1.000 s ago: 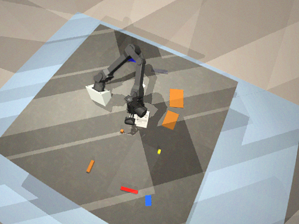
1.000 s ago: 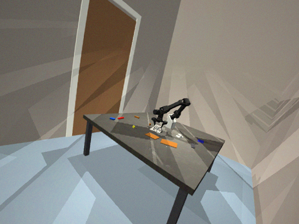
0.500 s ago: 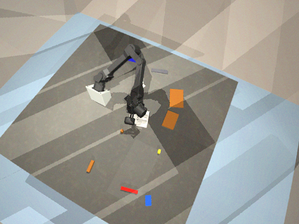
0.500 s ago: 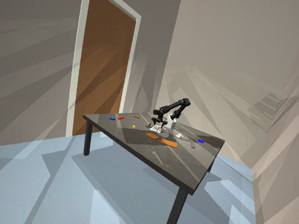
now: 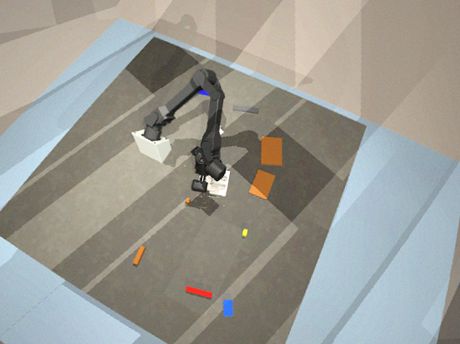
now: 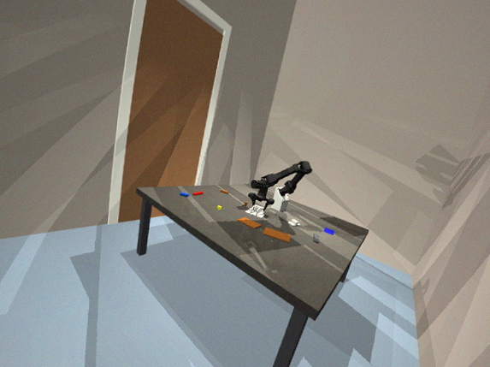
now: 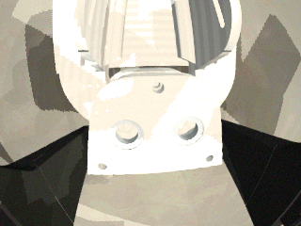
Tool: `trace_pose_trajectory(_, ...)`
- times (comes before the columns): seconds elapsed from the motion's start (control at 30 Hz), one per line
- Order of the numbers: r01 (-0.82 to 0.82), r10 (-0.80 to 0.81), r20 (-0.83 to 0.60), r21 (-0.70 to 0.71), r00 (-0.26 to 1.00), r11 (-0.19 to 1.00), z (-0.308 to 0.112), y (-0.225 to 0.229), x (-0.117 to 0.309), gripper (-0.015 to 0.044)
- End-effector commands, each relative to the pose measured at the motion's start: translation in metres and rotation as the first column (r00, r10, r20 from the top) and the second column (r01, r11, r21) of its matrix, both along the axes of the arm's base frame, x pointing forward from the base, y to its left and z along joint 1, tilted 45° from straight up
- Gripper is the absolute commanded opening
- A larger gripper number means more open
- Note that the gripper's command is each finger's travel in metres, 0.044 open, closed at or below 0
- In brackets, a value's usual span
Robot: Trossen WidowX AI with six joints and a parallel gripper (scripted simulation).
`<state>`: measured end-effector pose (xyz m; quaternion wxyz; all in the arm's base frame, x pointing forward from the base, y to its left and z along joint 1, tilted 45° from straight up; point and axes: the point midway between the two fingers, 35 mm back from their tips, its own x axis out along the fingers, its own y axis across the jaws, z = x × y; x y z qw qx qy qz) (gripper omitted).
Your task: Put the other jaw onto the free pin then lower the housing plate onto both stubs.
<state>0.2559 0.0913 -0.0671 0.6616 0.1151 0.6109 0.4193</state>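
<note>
The white housing plate (image 7: 152,113) lies between my fingers in the wrist view, with two large round holes, two small corner holes and a small round peg. My gripper (image 7: 153,129) (image 6: 260,206) is shut on its left and right edges. Beyond the plate is the white base (image 7: 67,61) (image 5: 222,189) (image 6: 254,212), with rounded sides. Two long pale bars, apparently the jaws, run side by side over it; the left bar (image 7: 104,28) and right bar (image 7: 183,30) stand apart. The plate hides their near ends, the pins and stubs. I cannot tell whether the plate touches the stubs.
Two orange slabs (image 5: 271,151) (image 5: 261,184) lie right of the base in the top view. A small orange block (image 5: 187,201) and a yellow block (image 5: 245,232) lie nearby. Orange, red (image 5: 198,292) and blue (image 5: 227,308) pieces lie farther off. A small white part (image 6: 294,222) lies near the arm.
</note>
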Motion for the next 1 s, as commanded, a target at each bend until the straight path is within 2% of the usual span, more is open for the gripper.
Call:
trace_pose_trajectory(0.0, 0.004, -0.004, -0.003, 0.004, 1.0, 1.0, -0.0008, 0.0013, -0.0005, 0.0351)
trace_pose_trajectory(0.97, 0.003, -0.003, -0.003, 0.004, 1.0, 1.0, -0.0042, 0.0048, -0.001, 0.0351)
